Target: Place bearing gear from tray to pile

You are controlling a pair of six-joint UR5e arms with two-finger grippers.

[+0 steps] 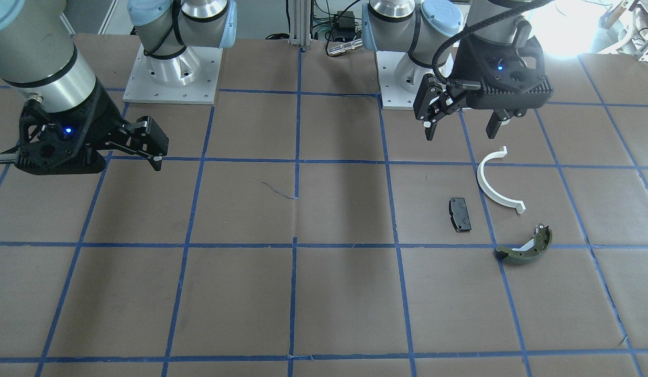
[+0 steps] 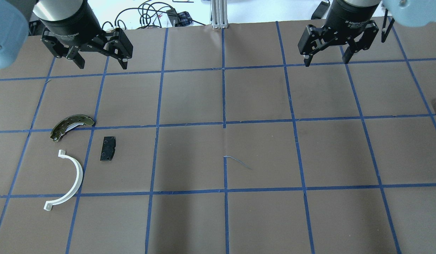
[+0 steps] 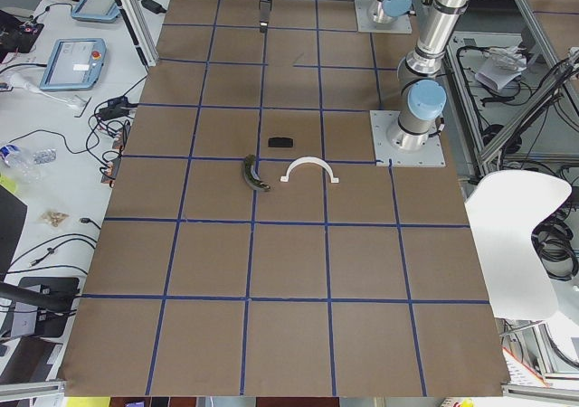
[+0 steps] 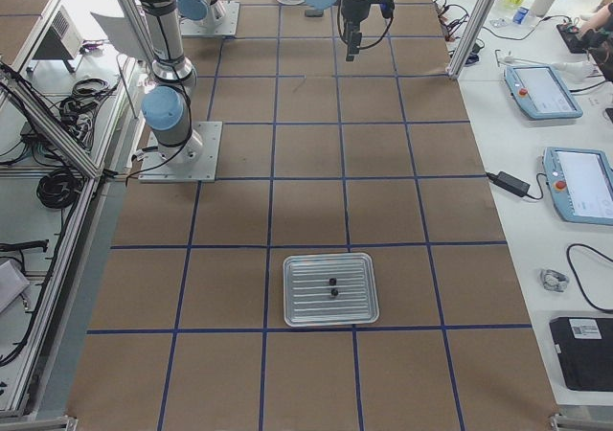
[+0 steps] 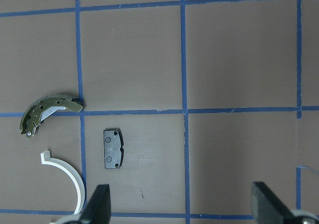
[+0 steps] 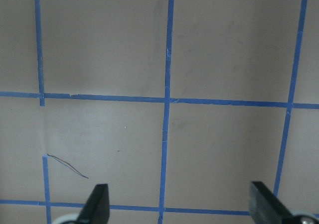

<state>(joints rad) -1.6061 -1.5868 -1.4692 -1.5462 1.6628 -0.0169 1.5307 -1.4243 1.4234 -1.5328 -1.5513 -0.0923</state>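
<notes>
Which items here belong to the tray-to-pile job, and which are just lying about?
Job: tray, two small dark parts on it, and the pile's black pad, white arc and olive shoe.
Lying about: teach pendants, white chair, power adapter.

The overhead camera is looking steeply down across the table (image 2: 260, 151); the front-facing one is looking forward and down from the opposite side. Both are sharing the black pad (image 2: 108, 148) with the closer, straight-down left wrist camera. The distant side cameras are looking along the table from opposite ends.
</notes>
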